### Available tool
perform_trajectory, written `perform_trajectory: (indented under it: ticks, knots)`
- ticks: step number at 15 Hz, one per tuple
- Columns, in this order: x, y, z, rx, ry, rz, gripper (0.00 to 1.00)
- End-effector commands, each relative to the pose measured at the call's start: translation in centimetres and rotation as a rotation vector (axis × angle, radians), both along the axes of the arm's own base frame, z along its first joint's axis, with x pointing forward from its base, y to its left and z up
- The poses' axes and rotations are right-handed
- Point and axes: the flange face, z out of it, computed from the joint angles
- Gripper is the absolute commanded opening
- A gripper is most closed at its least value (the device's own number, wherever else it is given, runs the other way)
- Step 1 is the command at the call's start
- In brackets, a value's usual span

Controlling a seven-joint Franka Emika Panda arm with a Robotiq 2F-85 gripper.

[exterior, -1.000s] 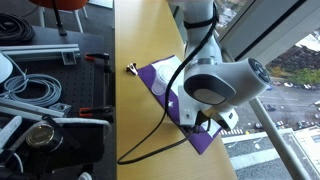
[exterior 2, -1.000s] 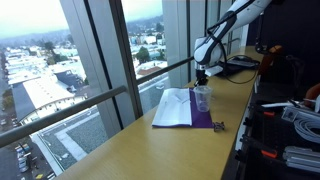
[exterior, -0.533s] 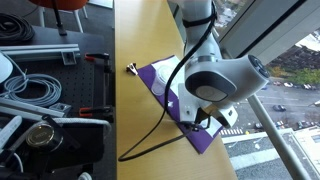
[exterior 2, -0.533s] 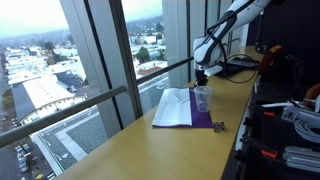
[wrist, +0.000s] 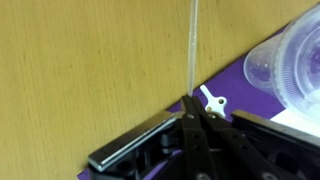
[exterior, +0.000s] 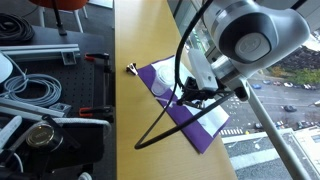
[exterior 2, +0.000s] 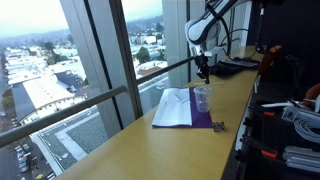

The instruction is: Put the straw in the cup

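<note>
In the wrist view my gripper (wrist: pixel 193 102) is shut on the straw (wrist: pixel 192 50), a thin pale tube that runs straight out from the fingertips across the wooden tabletop. The clear cup (wrist: pixel 285 62) stands on the purple mat (wrist: pixel 240 95) to the right of the straw. In an exterior view the gripper (exterior 2: pixel 203 70) hangs just above the cup (exterior 2: pixel 203 98). In the exterior view from the opposite side, the gripper (exterior: pixel 203 93) is over the mat (exterior: pixel 205 125) and the arm hides much of it.
A small white piece (wrist: pixel 212 101) lies on the mat by the fingertips. A small silver object (exterior: pixel 131 69) sits on the table beyond the mat's corner. A black cable (exterior: pixel 160 120) hangs from the arm. White paper (exterior 2: pixel 175 105) covers part of the mat. Windows border the table.
The arm has risen and swung, lifting the gripper with the straw higher above the cup. The cup and mat have not moved.
</note>
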Motion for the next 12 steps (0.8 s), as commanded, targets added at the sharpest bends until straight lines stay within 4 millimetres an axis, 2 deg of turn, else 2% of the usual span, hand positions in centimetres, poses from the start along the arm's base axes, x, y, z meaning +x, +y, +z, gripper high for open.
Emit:
perform_trajectory:
  ticks: [1, 3, 6, 9, 12]
  knots:
    - [-1.6, 1.1, 5.4, 0.050, 0.161, 0.078, 0.00]
    - [-2.0, 2.0, 7.9, 0.108, 0.251, 0.116, 0.00]
    - [-1.8, 3.6, 10.1, 0.193, 0.380, 0.167, 0.00]
    - [-1.5, 4.8, 9.7, 0.291, 0.486, 0.206, 0.00]
    - [-1.0, 5.4, 7.9, 0.370, 0.574, 0.195, 0.00]
